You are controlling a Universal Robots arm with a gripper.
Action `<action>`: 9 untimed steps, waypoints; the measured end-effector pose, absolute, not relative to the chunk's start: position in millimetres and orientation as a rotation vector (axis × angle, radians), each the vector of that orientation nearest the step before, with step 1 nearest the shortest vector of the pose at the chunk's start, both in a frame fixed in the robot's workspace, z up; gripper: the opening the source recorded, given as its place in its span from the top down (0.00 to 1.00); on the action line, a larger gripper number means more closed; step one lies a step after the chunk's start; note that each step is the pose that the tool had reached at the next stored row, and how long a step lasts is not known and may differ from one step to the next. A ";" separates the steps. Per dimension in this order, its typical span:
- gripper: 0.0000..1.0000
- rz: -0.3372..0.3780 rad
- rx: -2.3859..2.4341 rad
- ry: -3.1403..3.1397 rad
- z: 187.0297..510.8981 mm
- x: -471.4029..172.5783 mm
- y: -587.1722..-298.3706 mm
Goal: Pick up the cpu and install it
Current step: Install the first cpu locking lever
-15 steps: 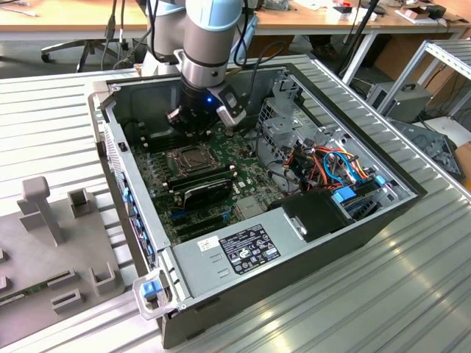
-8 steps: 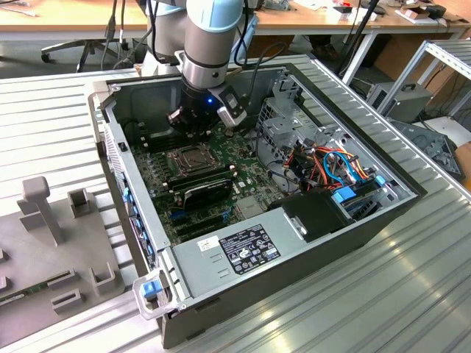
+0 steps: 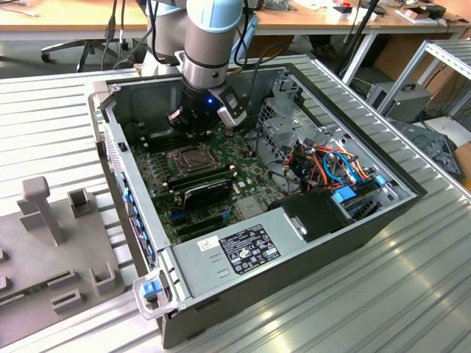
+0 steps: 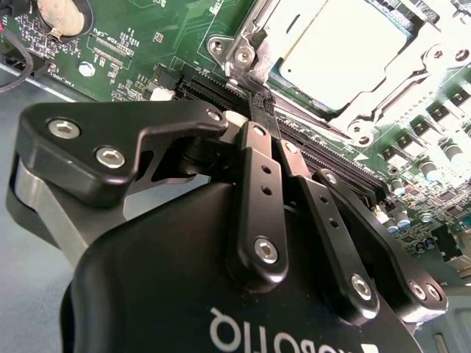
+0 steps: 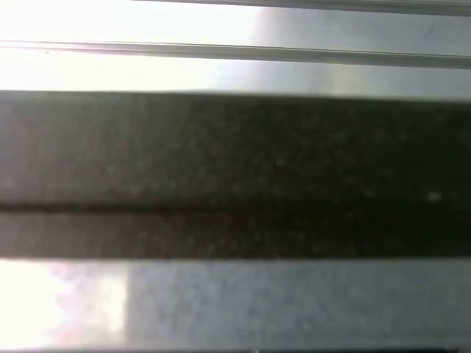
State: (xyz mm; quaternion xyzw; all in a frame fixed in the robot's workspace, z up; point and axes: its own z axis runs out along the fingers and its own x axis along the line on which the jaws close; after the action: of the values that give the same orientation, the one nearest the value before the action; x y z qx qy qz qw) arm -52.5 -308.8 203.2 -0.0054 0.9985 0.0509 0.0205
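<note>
Green motherboard [image 4: 125, 59], cpu [image 4: 346, 51] flat in its socket [image 4: 239, 45] just beyond narrow, empty end effector [image 4: 259, 110].

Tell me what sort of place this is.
Probably a robotics lab or workshop: an open computer case sits on a ribbed metal table, with wooden desks and an office chair behind.

The ribbed table [image 3: 412, 294] bears a computer case [image 3: 294, 276] and grey fixture [image 3: 51, 257].

A ribbed metal table [image 3: 51, 118] spans the foreground. Behind it stand wooden desks [image 3: 66, 16] and a chair's wheeled base [image 3: 77, 50].
</note>
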 end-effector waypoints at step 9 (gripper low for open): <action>0.89 0.159 -0.017 3.096 207.4 -52.5 -308.7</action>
State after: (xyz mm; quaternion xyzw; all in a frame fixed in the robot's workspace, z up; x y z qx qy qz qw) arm -52.5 -308.7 207.4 -0.0055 0.9985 0.0511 0.0207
